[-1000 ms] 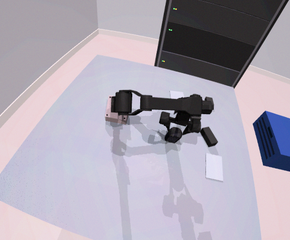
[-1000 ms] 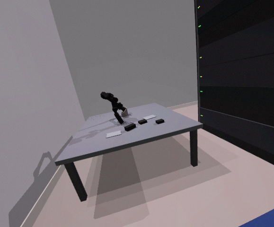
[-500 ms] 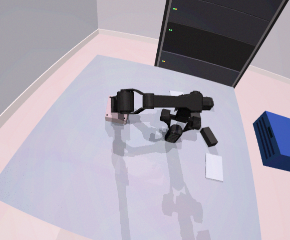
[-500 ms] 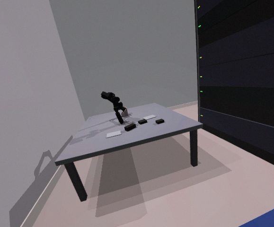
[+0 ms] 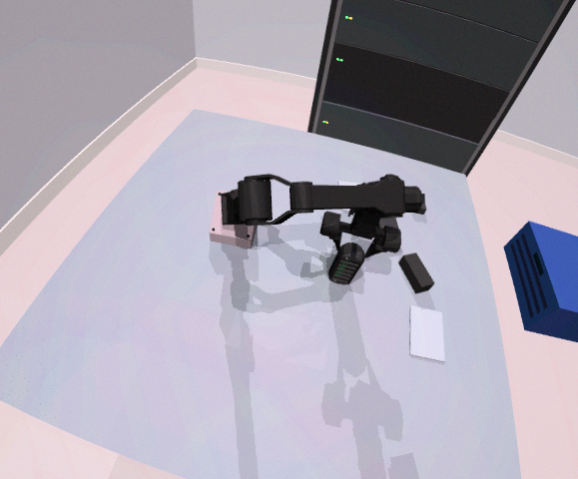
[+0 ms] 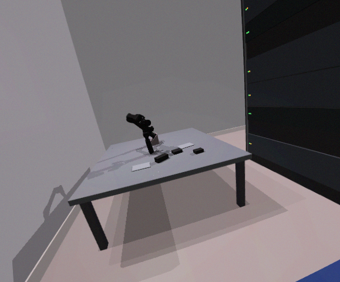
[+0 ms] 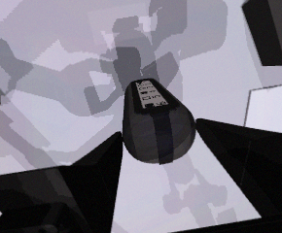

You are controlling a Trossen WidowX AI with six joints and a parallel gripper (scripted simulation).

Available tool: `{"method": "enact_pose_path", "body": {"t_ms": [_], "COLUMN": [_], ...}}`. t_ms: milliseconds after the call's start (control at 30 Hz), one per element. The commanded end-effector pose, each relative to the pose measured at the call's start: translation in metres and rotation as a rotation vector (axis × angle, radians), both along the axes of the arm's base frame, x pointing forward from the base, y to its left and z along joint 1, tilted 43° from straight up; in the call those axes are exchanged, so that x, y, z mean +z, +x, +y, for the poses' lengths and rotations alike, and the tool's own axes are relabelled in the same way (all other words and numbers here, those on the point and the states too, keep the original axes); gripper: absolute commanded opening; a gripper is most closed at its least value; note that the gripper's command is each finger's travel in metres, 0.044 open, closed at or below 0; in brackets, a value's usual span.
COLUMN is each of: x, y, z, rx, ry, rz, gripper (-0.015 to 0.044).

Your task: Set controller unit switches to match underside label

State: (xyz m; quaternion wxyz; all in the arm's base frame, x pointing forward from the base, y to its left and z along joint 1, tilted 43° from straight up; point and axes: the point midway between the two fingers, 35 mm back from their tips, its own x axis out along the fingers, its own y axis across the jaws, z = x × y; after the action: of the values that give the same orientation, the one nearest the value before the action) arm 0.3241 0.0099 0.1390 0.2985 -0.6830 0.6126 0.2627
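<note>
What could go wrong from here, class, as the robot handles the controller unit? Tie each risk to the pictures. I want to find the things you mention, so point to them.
The controller unit (image 5: pixel 346 263) (image 6: pixel 149 146) (image 7: pixel 158 138) is pinched at its sides by the gripper's (image 5: pixel 351 249) (image 6: pixel 147 137) (image 7: pixel 158 127) fingertips, so it might swivel or slip.

It is steeply tilted, so lowering it this way could land it on an end instead of its base.

The label (image 7: pixel 151 94) appears strongly foreshortened in the wrist view, so a square could be misread and a switch set wrongly.
</note>
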Motion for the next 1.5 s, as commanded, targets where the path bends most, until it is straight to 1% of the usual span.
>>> {"method": "enact_pose_path", "body": {"t_ms": [0, 1467], "x": [-0.009, -0.042], "y": [0.000, 0.000], "z": [0.004, 0.035], "rx": [-0.006, -0.006], "ry": [0.005, 0.006], "rz": [0.014, 0.014], "gripper": [0.0337, 0.0338]}}
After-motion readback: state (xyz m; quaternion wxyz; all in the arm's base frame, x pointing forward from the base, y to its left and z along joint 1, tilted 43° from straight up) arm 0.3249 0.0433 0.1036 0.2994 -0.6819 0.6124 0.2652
